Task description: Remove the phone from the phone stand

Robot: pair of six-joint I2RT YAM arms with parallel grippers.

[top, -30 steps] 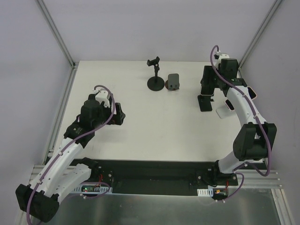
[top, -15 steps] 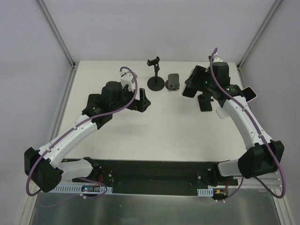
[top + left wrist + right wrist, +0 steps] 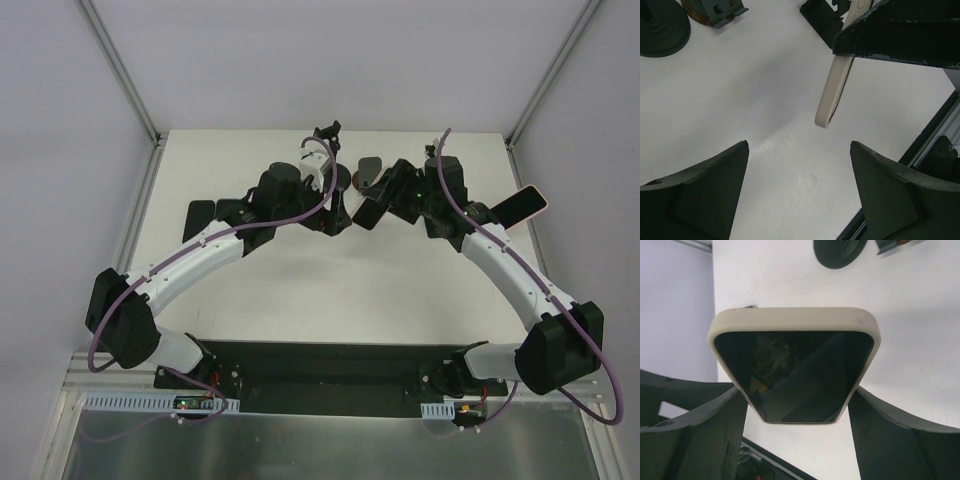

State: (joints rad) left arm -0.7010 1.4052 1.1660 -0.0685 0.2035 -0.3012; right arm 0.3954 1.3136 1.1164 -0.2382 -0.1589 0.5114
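obs: phone (image 3: pixel 792 370) is in the right gripper (image 3: pixel 796 390), not on any stand. the two fingers press on its long side edges near the middle. the ends stick out on either side of the fingers, screen toward the wrist camera. so these jaws are pinching the phone across its width.

landmark: round black base (image 3: pixel 660 30). the phone hangs over bare table (image 3: pixel 765 75), just right of that base and a little toward the table's near edge. its long axis runs across the right fingers, with the free end pointing roughly at the left gripper and seemingly tipped down. i cannot tell how high that end sits above the table.

left gripper (image 3: pixel 799 150): jaws spread, nothing between them, on the near side of the base and close to the phone. from these jaws the phone lies ahead and slightly toward the right-hand finger, outside the gap, thin edge turned to you.

judgement: the lift-off looks done, and what remains is putting the phone somewhere. the right arm is the nearer one, since it has the phone. you could lower along the long axis and lay it flat, apart from the base. if you hand over instead, the left jaws would meet the flat faces, so bring the free end into the gap first.
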